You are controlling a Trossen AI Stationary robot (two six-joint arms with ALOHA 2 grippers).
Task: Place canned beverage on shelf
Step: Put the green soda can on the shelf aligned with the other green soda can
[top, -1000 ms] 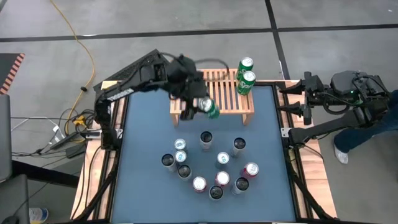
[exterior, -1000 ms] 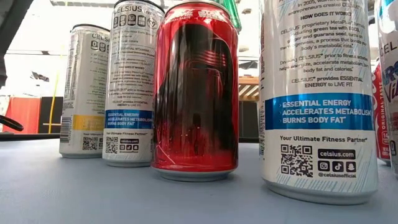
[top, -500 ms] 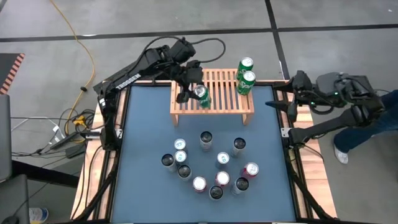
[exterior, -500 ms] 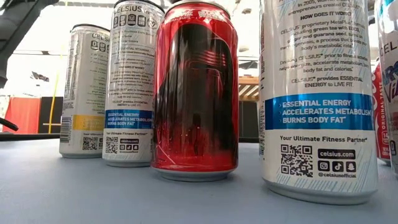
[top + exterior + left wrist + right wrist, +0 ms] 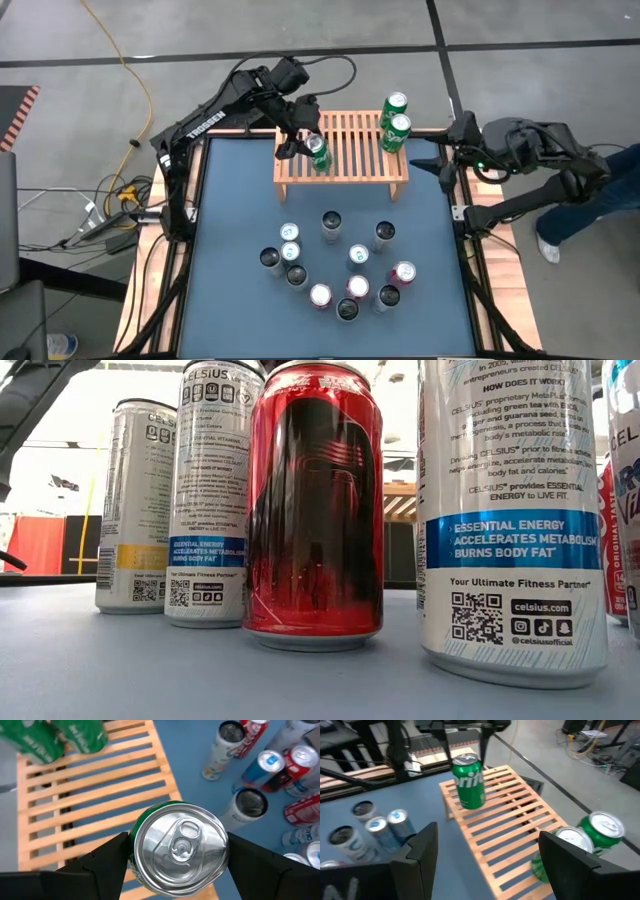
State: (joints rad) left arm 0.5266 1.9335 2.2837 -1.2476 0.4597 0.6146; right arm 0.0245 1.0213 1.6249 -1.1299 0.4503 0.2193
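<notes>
While the left gripper point(image 5: 312, 140) hangs over the left end of the shelf point(image 5: 352, 172), its two fingers are squeezed on the sides of a green can point(image 5: 318, 154). In the left wrist view the can's silver top point(image 5: 179, 849) fills the space between the dark fingers point(image 5: 102, 865), one on each side, touching it. The right wrist view shows this can point(image 5: 469, 782) standing up straight, near the shelf's left end and close to its front edge; if its bottom touches the slats or sits just above them is hard to tell. Two more green cans point(image 5: 396, 122) stand together at the shelf's far right corner, close to the back edge. Between them and the held can, the slats point(image 5: 505, 815) are bare, so most of the shelf top is open. The shelf sits at the back edge of the blue table point(image 5: 225, 240). In front of it there is a strip of bare blue, and then a bunch of cans point(image 5: 335, 265) stands in the middle of the table. The table's left and right sides are open too. The right gripper point(image 5: 440, 160) is moving in over the table's right edge, beside the shelf's right end, with its fingers point(image 5: 417, 852) spread apart and nothing in them.
</notes>
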